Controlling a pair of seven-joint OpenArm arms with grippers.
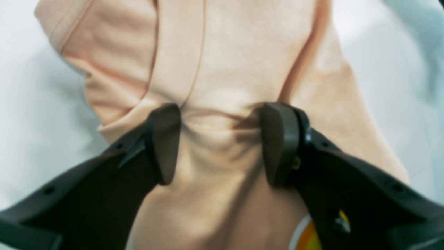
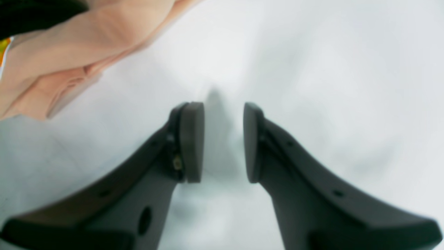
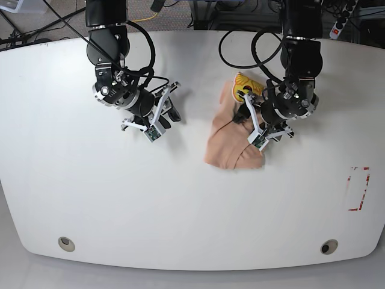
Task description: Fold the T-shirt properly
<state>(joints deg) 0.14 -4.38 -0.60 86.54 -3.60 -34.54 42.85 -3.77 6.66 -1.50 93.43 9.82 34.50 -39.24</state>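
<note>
Softly wrinkled, the peach cotton T-shirt [image 1: 222, 62] hangs bunched above the smooth white table [image 3: 120, 198]; the left gripper [image 1: 222, 142] holds a thick bunch of fabric, jaws part open, while the right gripper [image 2: 223, 142] hovers narrowly parted, empty.

The left gripper [image 1: 222, 144] pointed down with its jaws part open, pads pressing on cloth at the scene's right; the right gripper [image 2: 223, 142] hovered at the left, jaws parted, holding nothing.

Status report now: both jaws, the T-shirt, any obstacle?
Left gripper jaws part open, holding a thick bunch of fabric. Right gripper jaws apart, empty, over bare table. T-shirt bunched, not folded. No obstacle seen.
</note>
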